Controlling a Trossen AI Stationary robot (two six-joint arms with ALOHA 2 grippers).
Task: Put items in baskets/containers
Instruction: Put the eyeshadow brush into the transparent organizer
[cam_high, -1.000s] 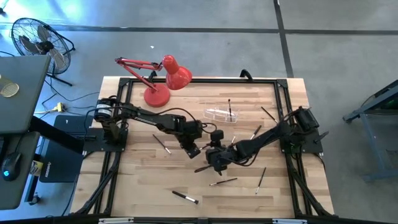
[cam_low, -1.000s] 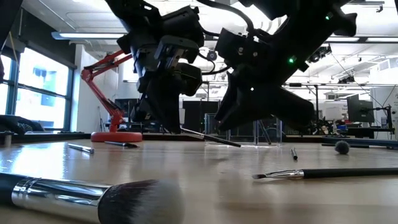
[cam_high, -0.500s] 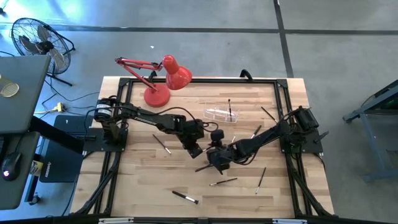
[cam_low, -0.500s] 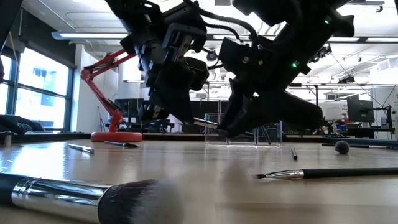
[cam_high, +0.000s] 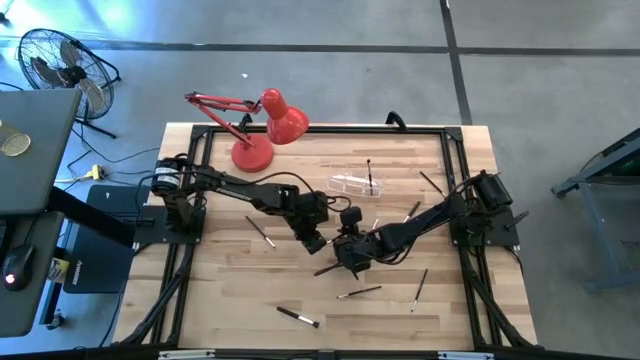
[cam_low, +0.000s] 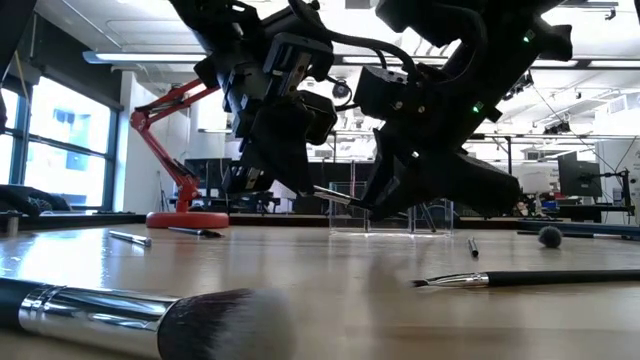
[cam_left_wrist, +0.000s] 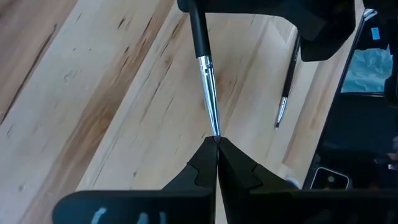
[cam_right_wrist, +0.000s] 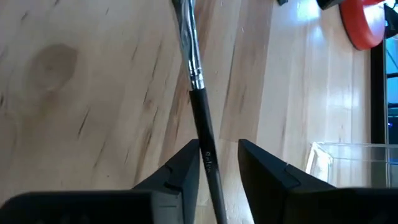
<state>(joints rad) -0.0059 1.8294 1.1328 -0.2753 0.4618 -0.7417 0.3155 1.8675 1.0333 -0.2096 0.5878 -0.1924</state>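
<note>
Item one, a thin brush with black handle and silver ferrule: I logged it held above the boards near table centre, its tip end pinched in the fully closed fingers of my left gripper. Its handle ran between the fingers of my right gripper, which stood narrowly apart on either side; I could not tell whether they touched it. In the high view the two grippers met just below centre, left gripper at about 10 o'clock of right gripper. Clear holder: toward 12 o'clock from them, one brush upright inside. Loose brushes: one at 7 o'clock, one at 6, one at 4. Red lamp: far edge, 11 o'clock.
</note>
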